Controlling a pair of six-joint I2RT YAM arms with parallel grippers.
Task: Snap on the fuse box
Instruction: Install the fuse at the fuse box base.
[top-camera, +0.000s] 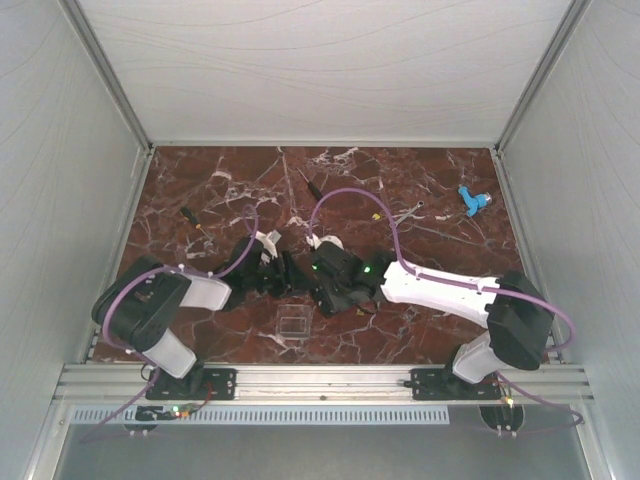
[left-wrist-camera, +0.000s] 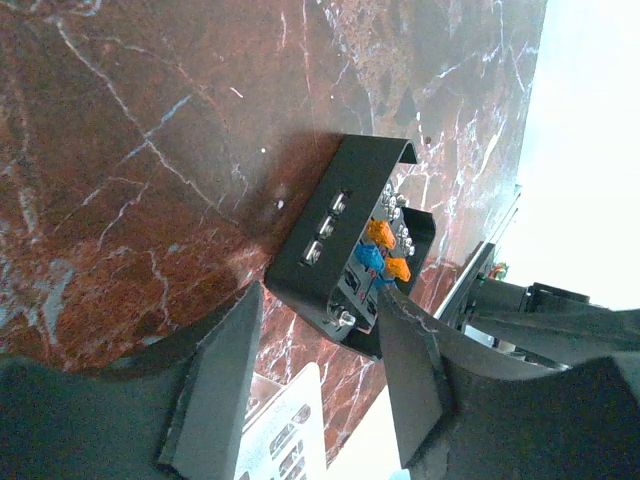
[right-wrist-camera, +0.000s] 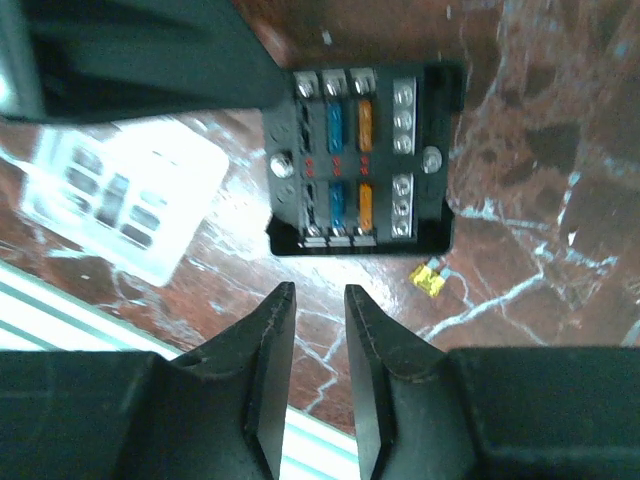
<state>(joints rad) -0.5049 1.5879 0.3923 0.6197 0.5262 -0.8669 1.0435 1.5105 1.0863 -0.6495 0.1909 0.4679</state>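
Right wrist view shows the small square black plastic fuse box (right-wrist-camera: 360, 160) lying face up on the red marble tabletop (right-wrist-camera: 540, 200), about mid-table and somewhat toward the near edge, with blue and orange fuses in its slots. The right gripper (right-wrist-camera: 317, 292) hovers just beside it, fingers narrowly parted and gripping nothing. The left gripper (left-wrist-camera: 318, 300) is spread wide at the box's edge, not clamped. A clear square plastic lid (right-wrist-camera: 125, 195) lies near the box, toward the near edge.

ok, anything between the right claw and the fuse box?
Nothing: in the right wrist view only bare marble separates the right claw from the fuse box. A yellow fuse lies just beside that gap.
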